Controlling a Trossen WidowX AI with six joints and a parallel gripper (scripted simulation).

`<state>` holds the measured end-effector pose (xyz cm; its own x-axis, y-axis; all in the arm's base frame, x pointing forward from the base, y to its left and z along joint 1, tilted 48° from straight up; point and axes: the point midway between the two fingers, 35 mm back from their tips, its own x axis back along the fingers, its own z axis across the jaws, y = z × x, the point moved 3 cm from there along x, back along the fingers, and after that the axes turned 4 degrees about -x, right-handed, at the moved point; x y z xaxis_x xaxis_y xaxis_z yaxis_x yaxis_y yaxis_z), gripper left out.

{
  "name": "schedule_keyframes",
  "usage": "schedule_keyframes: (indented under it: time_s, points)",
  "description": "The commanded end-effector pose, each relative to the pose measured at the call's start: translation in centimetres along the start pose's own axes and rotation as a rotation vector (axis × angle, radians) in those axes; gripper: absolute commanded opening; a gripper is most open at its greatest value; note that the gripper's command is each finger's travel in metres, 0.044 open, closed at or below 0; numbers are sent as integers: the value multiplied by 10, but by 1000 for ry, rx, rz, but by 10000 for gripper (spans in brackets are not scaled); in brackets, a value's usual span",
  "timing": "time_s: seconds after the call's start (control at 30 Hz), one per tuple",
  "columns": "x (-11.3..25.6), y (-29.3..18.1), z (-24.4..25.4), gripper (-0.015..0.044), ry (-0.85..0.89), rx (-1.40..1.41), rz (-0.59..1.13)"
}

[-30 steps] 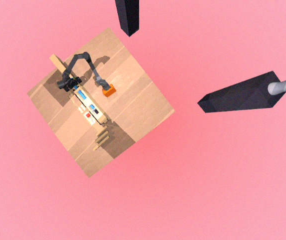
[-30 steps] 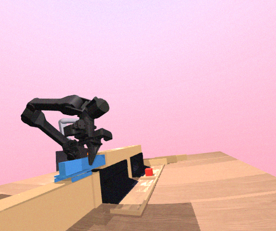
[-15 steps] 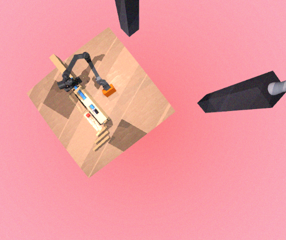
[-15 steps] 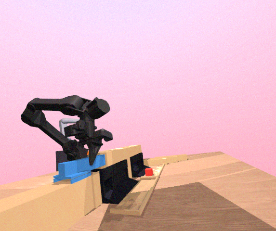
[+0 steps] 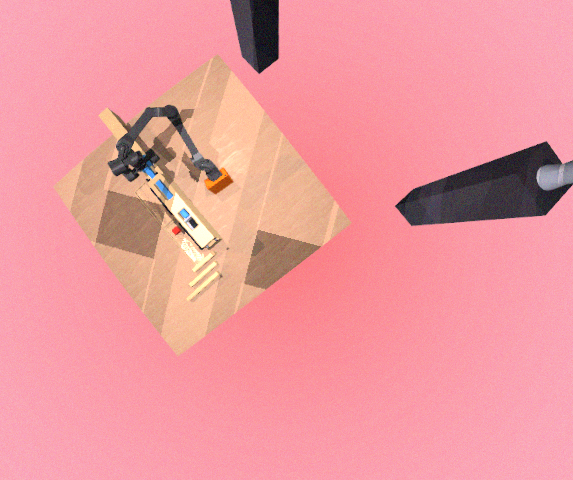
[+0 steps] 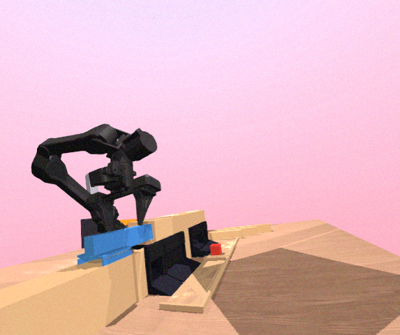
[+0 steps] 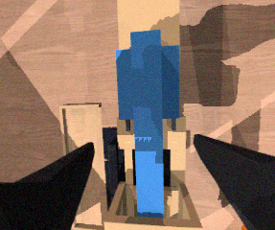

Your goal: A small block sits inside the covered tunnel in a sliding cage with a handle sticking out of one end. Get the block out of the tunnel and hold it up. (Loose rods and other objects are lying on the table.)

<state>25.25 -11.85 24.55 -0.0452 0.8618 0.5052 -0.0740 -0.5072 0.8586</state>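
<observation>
Gripper point(image 5: 144, 166) point(image 6: 126, 227) point(image 7: 145, 143): one, black, fingers spread wide apart, nothing between them in its grasp; pointed down, one finger to each side of the blue handle.

Handle point(image 5: 149, 168) point(image 6: 119, 239) point(image 7: 149, 187): blue, a raised narrow bar over a wider flat base; resting along a pale beam, its inner end at the tunnel mouth.

Beam point(image 5: 113, 124) point(image 6: 66, 288) point(image 7: 148, 14): pale wood, long, in line with the tunnel and leading away from its handle end.

Tunnel point(image 5: 199, 232) point(image 6: 187, 221) point(image 7: 151, 224): pale, long, with openings in its roof; blue parts show through, and black in one opening. Side openings reveal black panels point(image 6: 167, 255).

Tray point(image 6: 181, 307) point(image 7: 81, 144): pale, shallow, rimmed, lying alongside the tunnel.

Small block point(image 5: 176, 230) point(image 6: 215, 249): red, a cube; outside the tunnel, beside its long wall, above the tray strip in the exterior view. Exact support: cannot tell.

Rods point(image 5: 203, 286) point(image 6: 254, 229): three, pale, roughly parallel, lying apart beyond the tunnel's far end.

Arm point(image 5: 185, 135) point(image 6: 73, 144): dark, bent, reaching from an orange base point(image 5: 219, 183) to the gripper.

Table point(image 5: 276, 206) point(image 6: 301, 288) point(image 7: 22, 91): wood-grained, crossed by shadows and lighter bands.
</observation>
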Motion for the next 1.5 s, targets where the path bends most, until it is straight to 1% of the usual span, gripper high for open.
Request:
schedule_keyframes:
  time_s: [0.0, 0.27, 1.03, 1.07, 1.23, 1.47]
  points:
    - [0, 28, 2, 440, 8, -12, 6]
    - [-3, 27, 2, 440, 8, -12, 7]
    - [-37, 21, -4, 440, 9, -13, 4]
    - [-32, 22, -1, 414, 7, -16, 3]
    - [-32, 22, -1, 282, 7, -16, 3]
    - [-32, 22, -1, 236, 7, -16, 3]
